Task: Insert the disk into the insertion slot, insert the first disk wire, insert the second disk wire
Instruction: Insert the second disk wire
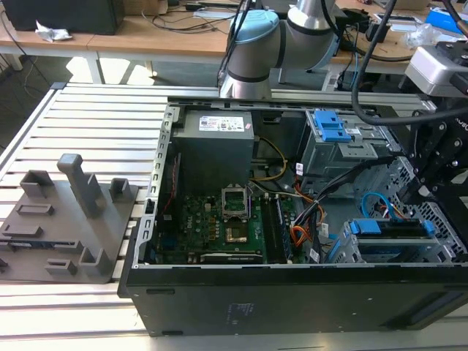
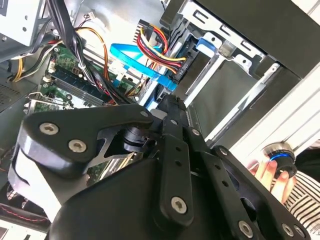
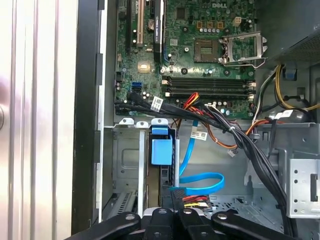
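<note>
Slatted metal benching carried an open computer case (image 1: pixel 292 292), and everything that mattered sat relative to its motherboard (image 1: pixel 227 227). Beside the motherboard, toward the exterior view's right, the slot (image 1: pixel 398 248), a perforated silver cage, already held the disk (image 3: pixel 161 165) under its blue latch. In the first wrist view the blue wire (image 3: pixel 200 182) looped from the motherboard side to a dark plug at the disk's end, with the red, yellow and black bundle (image 3: pixel 195 200) plugged in just beside it. The gripper (image 3: pixel 172 212) hung over that end of the disk; its fingers looked drawn together around the plug, though I could not tell whether they actually clamped it. A second, plain grey cage (image 1: pixel 344 150) with a blue latch stood farther from the motherboard's near edge. A person's hand (image 2: pixel 272 172) rested on a knob outside the case. Risk, as I judged it: a skewed push could bend the plug or drag the loop against the black cable bundle (image 3: pixel 240 145) crossing nearby.
</note>
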You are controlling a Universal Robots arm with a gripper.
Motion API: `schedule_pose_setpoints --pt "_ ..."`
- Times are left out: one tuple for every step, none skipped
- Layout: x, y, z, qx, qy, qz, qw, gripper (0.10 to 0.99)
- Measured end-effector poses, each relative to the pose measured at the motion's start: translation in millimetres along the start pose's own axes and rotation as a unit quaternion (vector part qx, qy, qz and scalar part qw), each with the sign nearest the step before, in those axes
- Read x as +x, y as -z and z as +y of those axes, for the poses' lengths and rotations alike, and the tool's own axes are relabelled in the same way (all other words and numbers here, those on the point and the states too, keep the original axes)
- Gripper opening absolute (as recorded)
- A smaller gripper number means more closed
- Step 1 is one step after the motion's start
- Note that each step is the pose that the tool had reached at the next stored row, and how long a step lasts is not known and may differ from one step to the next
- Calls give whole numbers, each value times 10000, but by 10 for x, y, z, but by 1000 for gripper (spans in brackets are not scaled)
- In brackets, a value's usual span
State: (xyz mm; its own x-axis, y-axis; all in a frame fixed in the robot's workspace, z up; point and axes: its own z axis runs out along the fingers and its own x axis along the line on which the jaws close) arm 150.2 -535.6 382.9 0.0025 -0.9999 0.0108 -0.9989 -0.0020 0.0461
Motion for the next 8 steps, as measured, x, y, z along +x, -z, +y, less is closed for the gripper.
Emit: schedule_pose_setpoints --pt "0 12 0 0 0 0 10000 106" --pt "0 22 1 0 0 0 10000 106" --pt "1 30 1 0 0 -1 10000 106" --pt "0 30 1 0 0 -1 10000 106" --pt "0 31 1 0 0 -1 10000 106" --pt "0 33 1 0 0 0 10000 106" --pt "0 34 1 0 0 0 10000 106" --pt "0 34 2 0 0 0 10000 106"
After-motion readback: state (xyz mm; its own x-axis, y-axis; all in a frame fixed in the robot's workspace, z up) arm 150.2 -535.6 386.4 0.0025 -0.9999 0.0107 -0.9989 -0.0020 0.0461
